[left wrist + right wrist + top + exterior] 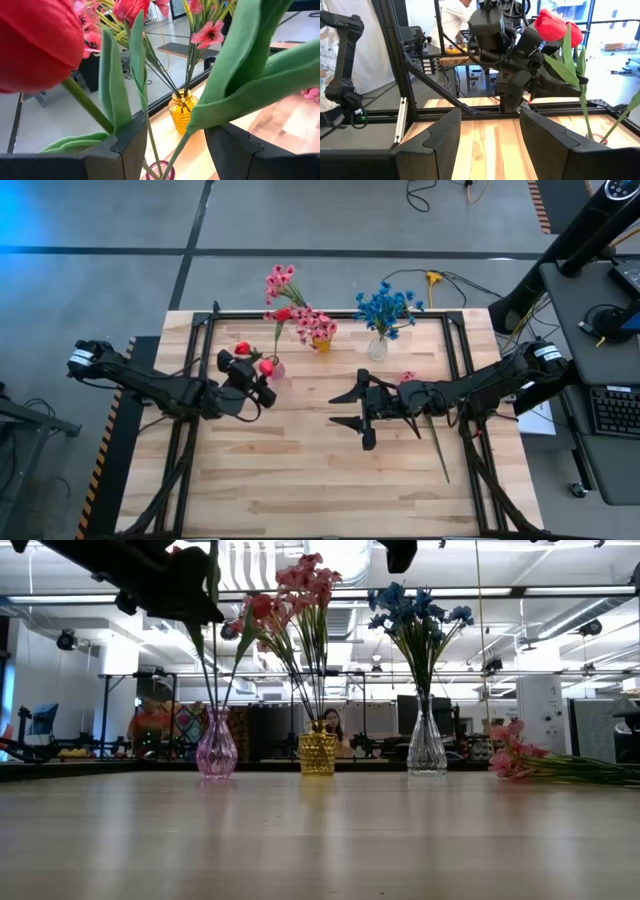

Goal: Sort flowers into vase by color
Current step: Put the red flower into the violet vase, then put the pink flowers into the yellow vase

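My left gripper (264,383) (172,135) is open above the pink vase (274,368) (217,750), one finger on each side of the thin stems of the red tulips (267,365) (40,45) (551,25) that stand in it. Pink blooms fill the yellow vase (321,343) (318,753). Blue blooms (385,308) stand in the clear vase (377,348) (427,748). One pink flower (407,377) (510,760) lies flat on the table under my right arm. My right gripper (345,408) (487,125) is open over mid-table, pointing at the left one. My left gripper comes level from the table's left, its open fingers on either side of the red tulips' stems (150,140) well above the pink vase's mouth (161,172). A green leaf (120,85) lies close over each fingertip; I cannot tell whether the fingers touch them.
The three vases stand in a row near the table's far edge. The lying flower's long stem (438,445) runs toward the near right. A black frame rail (330,313) borders the far side. Bare wood (300,480) fills the near half. People show beyond the table.
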